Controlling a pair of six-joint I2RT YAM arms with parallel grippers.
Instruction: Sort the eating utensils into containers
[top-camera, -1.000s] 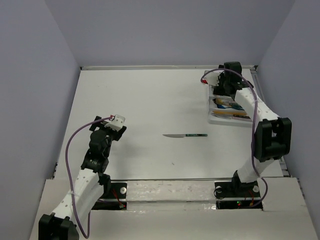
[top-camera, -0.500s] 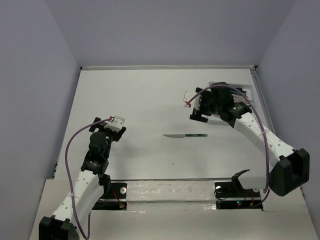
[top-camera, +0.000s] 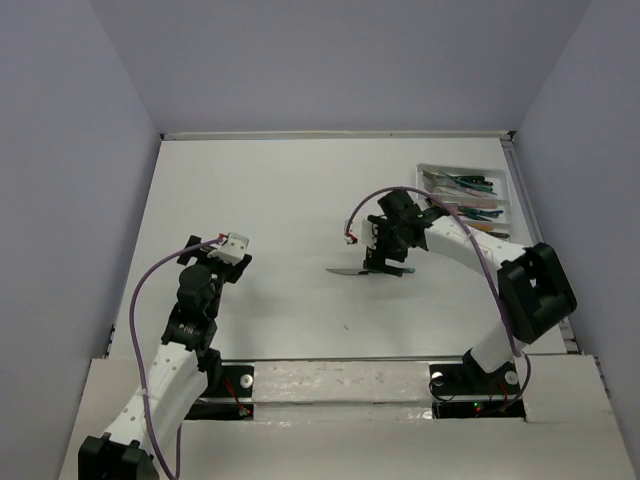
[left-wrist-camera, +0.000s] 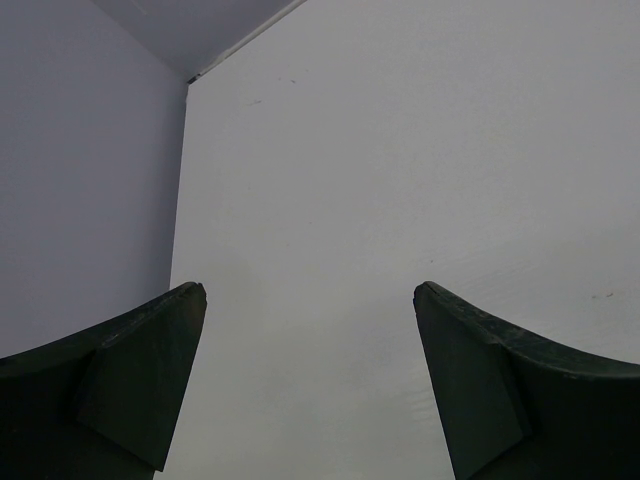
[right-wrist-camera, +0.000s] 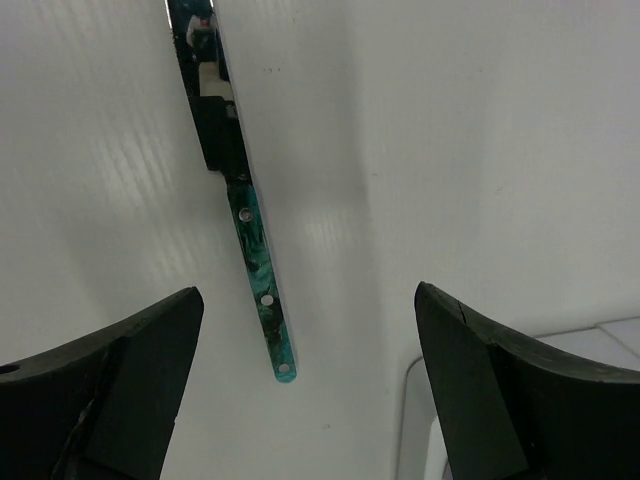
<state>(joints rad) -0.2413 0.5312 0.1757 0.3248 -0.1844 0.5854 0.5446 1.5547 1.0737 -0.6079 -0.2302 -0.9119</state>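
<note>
One knife (top-camera: 350, 271) with a silver blade and a teal handle lies flat on the white table, mid-right. My right gripper (top-camera: 386, 255) hangs open just over its handle end. In the right wrist view the teal handle (right-wrist-camera: 262, 295) lies between the spread fingers, nearer the left one, and nothing touches it (right-wrist-camera: 308, 292). The white tray (top-camera: 466, 168) sits at the far right with several utensils (top-camera: 468, 184) in its compartments, with teal, pink and orange handles. My left gripper (top-camera: 232, 245) is open over bare table at the left (left-wrist-camera: 310, 290).
The tray's corner (right-wrist-camera: 590, 338) shows at the lower right of the right wrist view, close to the knife's handle tip. Grey walls close the table at the back and both sides. A purple cable loops over each arm.
The right arm swung from over the tray leftward and toward me, down to the knife, uncovering the tray. Its jaws stayed open. The knife and the left arm have not moved.
</note>
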